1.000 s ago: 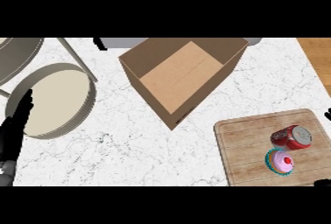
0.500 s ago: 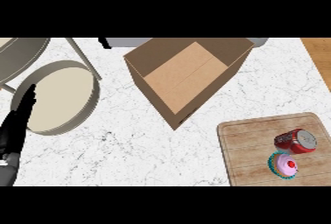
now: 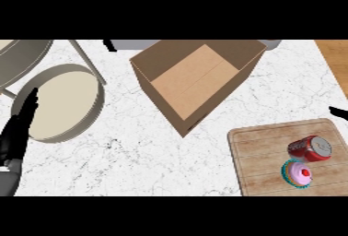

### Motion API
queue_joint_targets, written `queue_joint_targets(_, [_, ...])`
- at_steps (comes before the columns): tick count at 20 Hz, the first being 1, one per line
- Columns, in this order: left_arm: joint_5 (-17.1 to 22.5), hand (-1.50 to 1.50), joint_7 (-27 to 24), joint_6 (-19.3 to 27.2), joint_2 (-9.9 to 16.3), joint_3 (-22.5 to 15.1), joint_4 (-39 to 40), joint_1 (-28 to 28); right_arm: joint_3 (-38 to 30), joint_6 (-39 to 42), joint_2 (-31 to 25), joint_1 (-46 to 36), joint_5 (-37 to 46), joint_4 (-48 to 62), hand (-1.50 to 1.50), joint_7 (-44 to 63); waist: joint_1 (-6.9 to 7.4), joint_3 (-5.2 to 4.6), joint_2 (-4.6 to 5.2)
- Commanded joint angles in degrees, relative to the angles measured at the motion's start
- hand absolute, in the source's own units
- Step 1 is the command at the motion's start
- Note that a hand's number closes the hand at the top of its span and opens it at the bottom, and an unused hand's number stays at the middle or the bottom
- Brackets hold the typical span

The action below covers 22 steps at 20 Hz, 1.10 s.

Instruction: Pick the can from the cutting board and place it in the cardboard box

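Observation:
A red can (image 3: 310,148) lies on its side on the wooden cutting board (image 3: 262,161) at the lower right, beside a pink cupcake (image 3: 299,174). The open cardboard box (image 3: 197,78) stands at the upper middle, turned corner-on, with nothing inside. My left hand (image 3: 17,133) rests at the left edge with straight fingers pointing up, far from the can. Only a black tip of my right hand (image 3: 337,111) shows at the right edge, above the board and apart from the can.
A round beige plate (image 3: 65,103) lies at the left next to my left hand, with a second one (image 3: 20,57) partly cut off at the top left. A grey object (image 3: 136,44) sits behind the box. Bare marble counter (image 3: 136,156) lies between plate and board.
The view has shifted slightly, so the box and board sit a little differently. The can stays on the board. The left hand is still.

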Motion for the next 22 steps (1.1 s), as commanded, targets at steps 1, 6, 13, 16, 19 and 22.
queue_joint_targets(1, [-1.9, 0.00, -3.3, 0.5, -2.3, 1.1, 4.7, -0.8, 1.6, 4.0, -0.3, -3.9, 4.8, 3.5, -1.50, -0.7, -0.43, 0.00, 0.00])
queue_joint_targets(6, [-1.8, 0.00, 1.1, -3.0, -0.3, 3.7, 0.1, -0.3, 2.0, 4.2, 4.7, -5.3, 9.4, 0.3, -1.50, 7.1, -0.63, 0.00, -0.16])
queue_joint_targets(13, [-4.6, 0.00, 2.3, -3.6, -2.0, 5.4, -2.9, 1.2, 0.3, 3.6, 9.8, -4.2, 14.1, -1.5, -1.50, 8.9, -0.64, 0.01, -0.22])
queue_joint_targets(16, [-5.1, 0.00, 3.9, -4.9, -2.5, 6.4, -6.1, 2.5, -1.0, 4.8, 10.5, -3.8, 15.6, -2.3, -1.50, 8.5, -0.66, 0.02, -0.23])
queue_joint_targets(19, [-4.8, 0.00, 0.6, -6.3, -3.9, 7.5, -3.8, 2.6, -1.6, 3.9, 13.4, -6.5, 16.9, 2.5, -1.50, 5.4, -0.49, 0.02, -0.15])
queue_joint_targets(22, [-6.7, 0.00, 0.9, -5.5, -6.0, 7.3, -4.3, 3.5, -2.9, 8.0, 11.7, -4.5, 16.6, -2.1, -1.50, 4.0, -0.71, 0.01, -0.20])
